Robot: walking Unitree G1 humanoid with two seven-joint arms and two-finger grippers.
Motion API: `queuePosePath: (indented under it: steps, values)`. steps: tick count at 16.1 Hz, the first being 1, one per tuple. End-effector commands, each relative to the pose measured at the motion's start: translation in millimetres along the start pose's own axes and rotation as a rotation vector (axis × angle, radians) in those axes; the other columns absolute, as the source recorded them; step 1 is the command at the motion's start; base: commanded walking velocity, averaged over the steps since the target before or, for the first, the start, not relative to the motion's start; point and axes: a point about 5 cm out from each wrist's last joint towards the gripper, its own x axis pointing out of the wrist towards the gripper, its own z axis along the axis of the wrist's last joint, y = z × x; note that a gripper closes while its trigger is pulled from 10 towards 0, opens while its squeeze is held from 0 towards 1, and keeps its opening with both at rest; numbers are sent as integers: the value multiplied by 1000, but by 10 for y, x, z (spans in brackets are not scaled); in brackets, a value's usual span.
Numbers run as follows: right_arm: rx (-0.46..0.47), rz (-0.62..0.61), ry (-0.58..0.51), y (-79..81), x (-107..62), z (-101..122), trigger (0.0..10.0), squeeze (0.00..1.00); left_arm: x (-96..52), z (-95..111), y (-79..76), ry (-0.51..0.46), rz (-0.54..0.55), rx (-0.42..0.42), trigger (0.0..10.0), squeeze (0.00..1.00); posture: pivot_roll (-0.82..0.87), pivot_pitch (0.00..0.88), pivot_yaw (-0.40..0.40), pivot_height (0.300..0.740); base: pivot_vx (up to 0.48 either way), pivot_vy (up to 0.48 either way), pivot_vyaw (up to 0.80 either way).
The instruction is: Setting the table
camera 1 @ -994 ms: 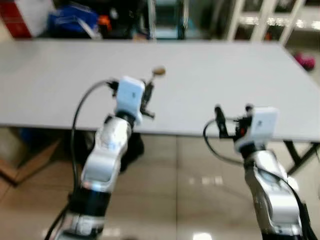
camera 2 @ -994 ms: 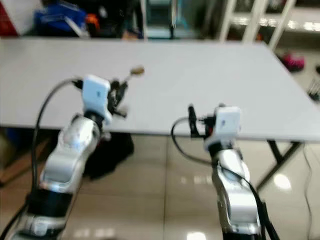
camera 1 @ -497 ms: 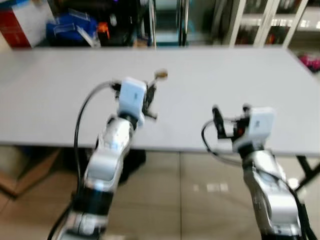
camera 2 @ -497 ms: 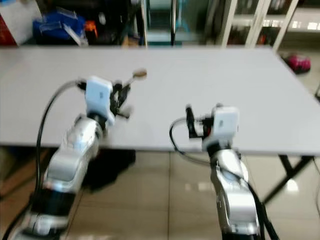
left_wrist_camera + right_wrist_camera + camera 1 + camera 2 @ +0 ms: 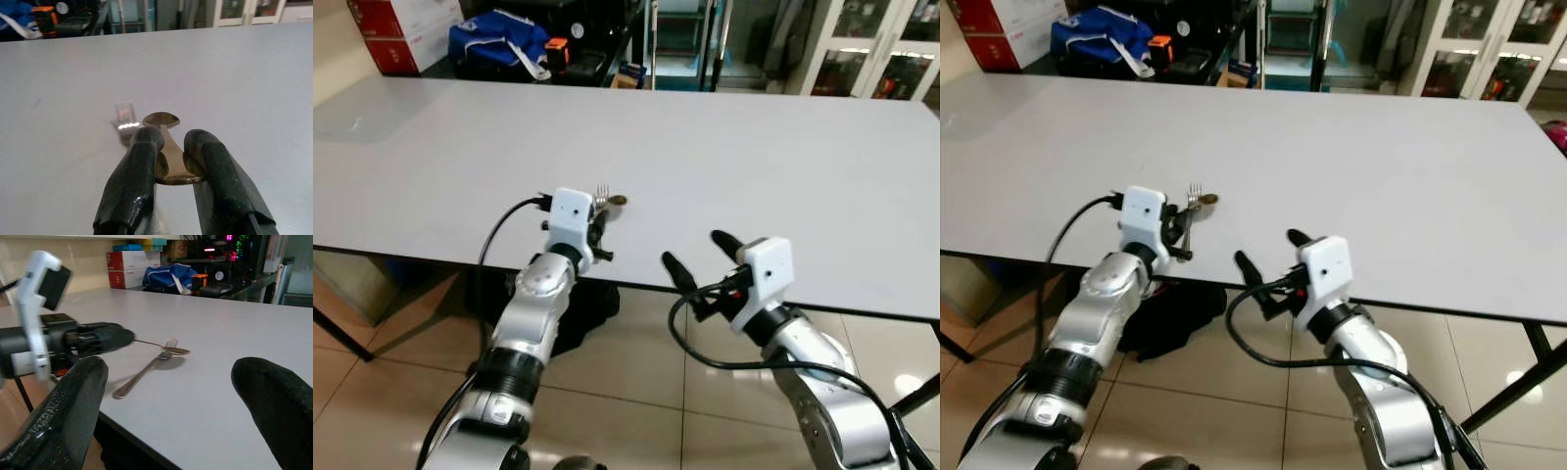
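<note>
Compared with a second ago, the head camera sits closer and sharper, and a fork (image 5: 601, 196) now shows on the table (image 5: 783, 166) beside the spoon (image 5: 163, 128). The left end effector (image 5: 170, 159) remains clenched on the spoon's handle near the near edge; placement appears unfinished. The right end effector (image 5: 166, 396) hangs spread wide, empty, just off the table edge. The fork's handle is partly masked in the head views.

We count one fork (image 5: 146, 367) on the surface and one spoon (image 5: 164, 128) held above it (image 5: 783, 166), so two pieces of cutlery. Behind it we see two red-and-white boxes (image 5: 396, 34) and one blue bag (image 5: 499, 44).
</note>
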Motion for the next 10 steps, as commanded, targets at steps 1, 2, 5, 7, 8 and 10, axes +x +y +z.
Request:
queuePosePath:
  steps: [1,2,5,7,8,10]
  values:
    - [-7,11,-13,-3,-1,49,10000,0,40,105,19,-47,-10,-9,10000,0,15,0,59,740,0,0,0]
    - [-2,21,-13,7,-9,60,10000,0,81,161,9,-74,-29,18,10000,0,14,3,60,740,0,0,0]
    - [5,33,-6,30,-33,60,10000,0,140,197,2,-94,-51,33,10000,0,8,25,62,740,0,0,0]
    - [5,34,0,35,-49,57,10000,0,168,151,-10,-93,-65,13,10000,0,6,35,58,740,0,0,0]
    - [4,35,2,36,-54,58,10000,0,174,106,-33,-77,-74,16,10000,0,4,40,56,740,0,0,0]
    - [9,12,2,18,-64,68,10000,0,192,32,-52,-44,-56,64,10000,0,-1,49,55,740,0,0,0]
